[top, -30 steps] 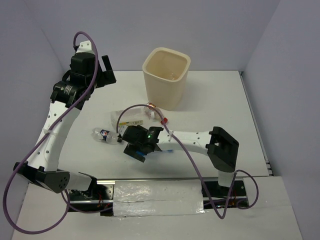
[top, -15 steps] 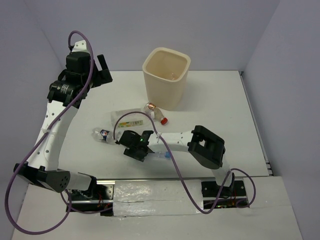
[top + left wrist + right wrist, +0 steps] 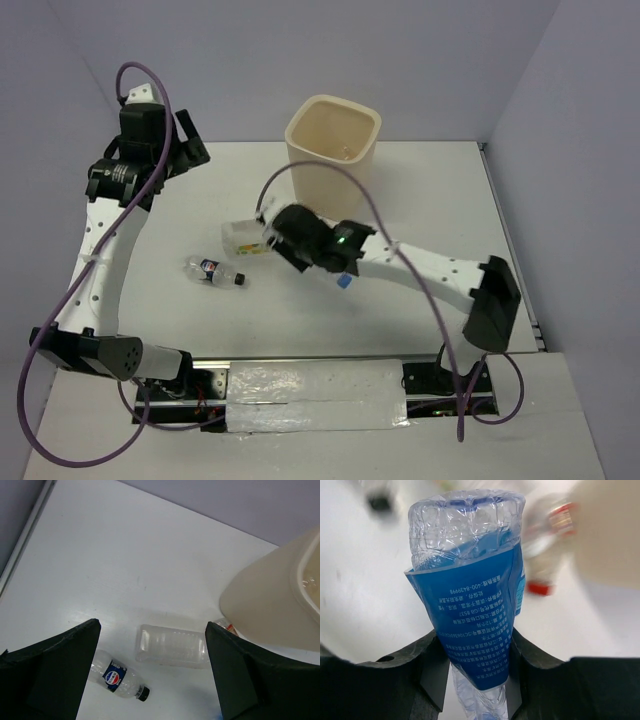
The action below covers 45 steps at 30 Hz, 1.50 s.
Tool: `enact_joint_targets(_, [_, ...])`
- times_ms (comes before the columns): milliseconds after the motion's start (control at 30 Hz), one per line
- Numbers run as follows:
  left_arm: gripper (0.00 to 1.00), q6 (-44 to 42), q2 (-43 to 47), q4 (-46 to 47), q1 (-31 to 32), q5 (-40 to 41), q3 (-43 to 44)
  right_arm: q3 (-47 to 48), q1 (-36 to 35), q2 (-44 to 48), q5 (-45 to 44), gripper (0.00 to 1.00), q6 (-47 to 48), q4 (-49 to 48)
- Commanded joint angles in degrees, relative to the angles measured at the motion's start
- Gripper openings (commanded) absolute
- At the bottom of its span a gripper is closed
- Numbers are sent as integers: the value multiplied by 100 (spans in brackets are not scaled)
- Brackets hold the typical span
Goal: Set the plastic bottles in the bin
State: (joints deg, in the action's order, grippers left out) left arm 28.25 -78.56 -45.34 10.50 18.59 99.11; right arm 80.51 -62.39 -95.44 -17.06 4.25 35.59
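Blue-labelled clear bottle (image 3: 470, 605) is clamped in your right gripper (image 3: 475, 675), cream bin (image 3: 330, 190) at its one o'clock; your left gripper (image 3: 152, 630) stands wide.

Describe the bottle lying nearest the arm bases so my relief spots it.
From the cream bin, come nearer and left past the clear boxy bottle. The small bottle lies alone there; only it has a black cap and round blue logo.

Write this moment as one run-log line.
right gripper: shut on blue-labelled bottle | left gripper: open, empty | bin: upright | lying on table: dark-capped bottle, clear boxy bottle
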Motion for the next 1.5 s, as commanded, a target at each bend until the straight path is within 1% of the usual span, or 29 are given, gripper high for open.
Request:
enact_joint_targets(0, [100, 487, -124, -264, -522, 40, 135, 789, 569, 824, -508, 41, -108, -131])
enact_joint_targets(33, [99, 541, -115, -273, -645, -56, 4, 1156, 875, 886, -552, 41, -126, -236])
enact_joint_targets(100, [100, 629, -63, -169, -865, -364, -172, 1501, 1157, 983, -658, 43, -109, -429])
enact_joint_targets(133, [99, 603, -36, -116, -909, -495, -355, 1955, 1411, 957, -537, 44, -22, -439])
enact_joint_targets(167, [99, 551, -19, -63, -936, -723, -453, 2264, 1501, 792, -483, 45, 31, -413])
enact_joint_targets(200, [99, 541, -10, -36, -936, -812, -532, 2546, 1571, 686, -570, 45, 84, -404])
enact_joint_targets(233, [99, 576, -36, -88, -945, -839, -629, 3123, 1711, 545, -640, 45, 163, -439])
enact_joint_targets(267, [99, 637, -54, -132, -945, -874, -691, 3381, 1791, 292, -832, 45, 190, -518])
enact_joint_targets(300, [99, 664, -80, -159, -945, -875, -804, 3566, 1861, 176, -930, 44, 216, -666])
enact_joint_targets(333, [99, 690, -71, -194, -962, -875, -875, 3829, 1923, 70, -983, 45, 251, -1016])
enact_joint_targets(400, [99, 734, -45, -229, -980, -831, -1033, 3771, 2038, -63, -1245, 45, 400, -1718])
enact_joint_targets(433, [99, 761, -19, -264, -997, -761, -1191, 3422, 2047, -45, -1291, 45, 671, -2636])
enact_joint_targets(500, [99, 927, 78, -405, -1033, -576, -1376, 3217, 2134, -106, -1475, 46, 814, -3398])
enact_joint_targets(533, [99, 998, 122, -431, -1172, -576, -1612, 3225, 2195, -176, -1476, 46, 858, -3845])
enact_joint_targets(600, [99, 1173, 306, -432, -1200, -715, -2068, 3383, 2371, -492, -1580, 46, 823, -4286])
enact_joint_targets(667, [99, 1357, 560, -327, -1226, -760, -2543, 3454, 2512, -817, -1607, 50, 771, -4508])
enact_joint_targets(700, [99, 1454, 649, -283, -1243, -769, -2711, 3489, 2565, -905, -1608, 50, 753, -4700])
enact_joint_targets(767, [99, 1770, 938, -151, -1252, -822, -3210, 3489, 2661, -1187, -1616, 52, 665, -4833])
enact_joint_targets(800, [99, 1885, 1026, -81, -1252, -970, -3396, 3506, 2697, -1362, -1651, 54, 621, -4886])
enact_joint_targets(867, [99, 2236, 1247, 103, -1252, -1111, -3896, 3533, 2802, -1512, -1616, 63, 411, -4799])
enact_joint_targets(900, [99, 2368, 1291, 192, -1252, -1286, -4056, 3550, 2820, -1617, -1590, 77, 349, -4703])
enact_joint_targets(933, [99, 2422, 1335, 253, -1252, -1340, -4275, 3577, 2829, -1653, -1573, 83, 261, -4606])
enact_joint_targets(1000, [99, 2483, 1326, 315, -1252, -1376, -4400, 3630, 2820, -1619, -1555, 93, 173, -4421])
enact_joint_targets(1100, [99, 2562, 1221, 315, -1252, -1244, -4505, 3375, 2820, -1251, -1327, 97, -29, -4482])
enact_joint_targets(1233, [99, 2633, 1081, 473, -1252, -1314, -4611, 3120, 2811, -705, -1195, 98, -187, -4377])
enact_joint_targets(1367, [100, 2703, 931, 728, -1252, -1253, -4743, 2330, 2811, 111, -1098, 98, -407, -4280])
enact_joint_targets(1400, [99, 2729, 861, 789, -1252, -1244, -4769, 2146, 2811, 496, -1063, 98, -460, -4271])
enact_joint_targets(1433, [99, 2738, 826, 921, -1252, -1261, -4822, 1962, 2811, 674, -1037, 98, -660, -4254])
enact_joint_targets(1467, [97, 2799, 790, 992, -1252, -1331, -4848, 1603, 2803, 1050, -984, 98, -697, -4236])
